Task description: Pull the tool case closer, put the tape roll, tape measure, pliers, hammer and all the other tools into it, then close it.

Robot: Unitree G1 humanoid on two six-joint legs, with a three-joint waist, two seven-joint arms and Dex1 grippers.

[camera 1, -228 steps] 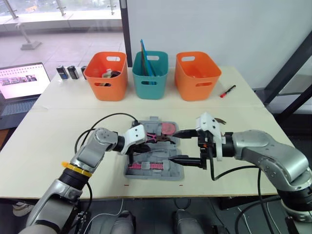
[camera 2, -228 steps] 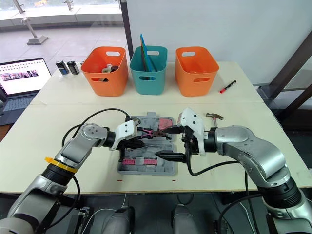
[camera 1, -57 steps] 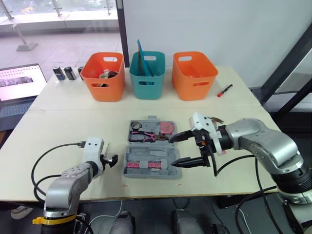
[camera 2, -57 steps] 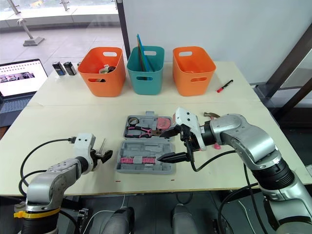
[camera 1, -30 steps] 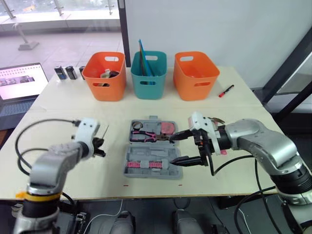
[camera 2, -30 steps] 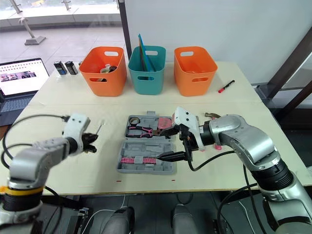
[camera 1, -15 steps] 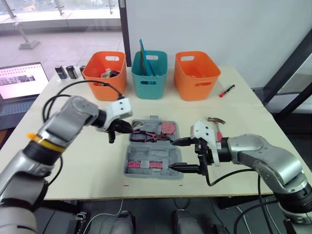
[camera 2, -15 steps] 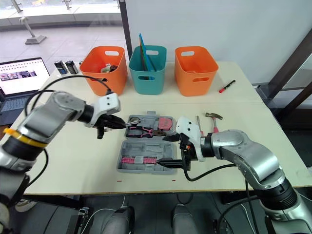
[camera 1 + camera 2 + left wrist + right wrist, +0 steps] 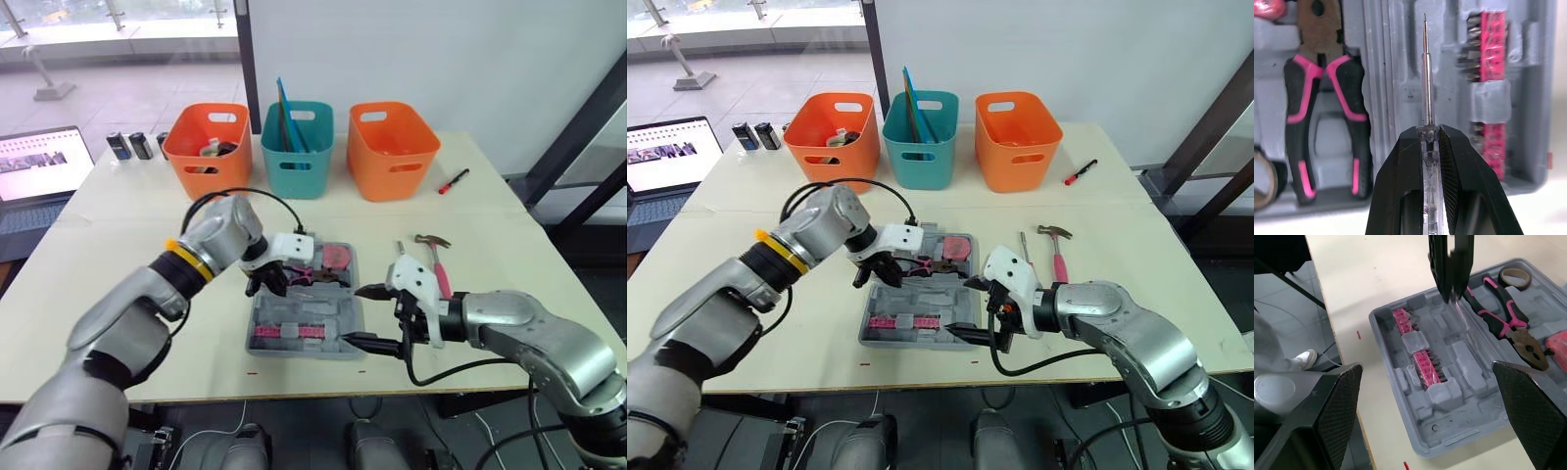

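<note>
The grey tool case [image 9: 313, 315] lies open mid-table. In its far half sit pink-handled pliers [image 9: 1327, 98], a pink tape measure [image 9: 338, 257] and a tape roll [image 9: 1511, 277]; pink bit rows [image 9: 1492, 88] fill the near half. My left gripper [image 9: 1426, 128] hovers over the case's left middle, shut on a clear-handled screwdriver [image 9: 1426, 83] with its thin shaft pointing at the tray. At the case's right edge my right gripper [image 9: 355, 315] stands wide open, holding nothing. A pink-handled hammer [image 9: 431, 257] and a slim screwdriver [image 9: 400, 250] lie on the table right of the case.
Two orange bins [image 9: 208, 149] [image 9: 390, 149] and a teal bin [image 9: 297, 147] line the back of the table. A red pen [image 9: 452, 181] lies back right. A laptop [image 9: 44, 162] and small black items [image 9: 130, 145] sit back left.
My left arm has swung right from the table's left side with the screwdriver and now hangs over the case. The right gripper stays open by the case, slightly nearer.
</note>
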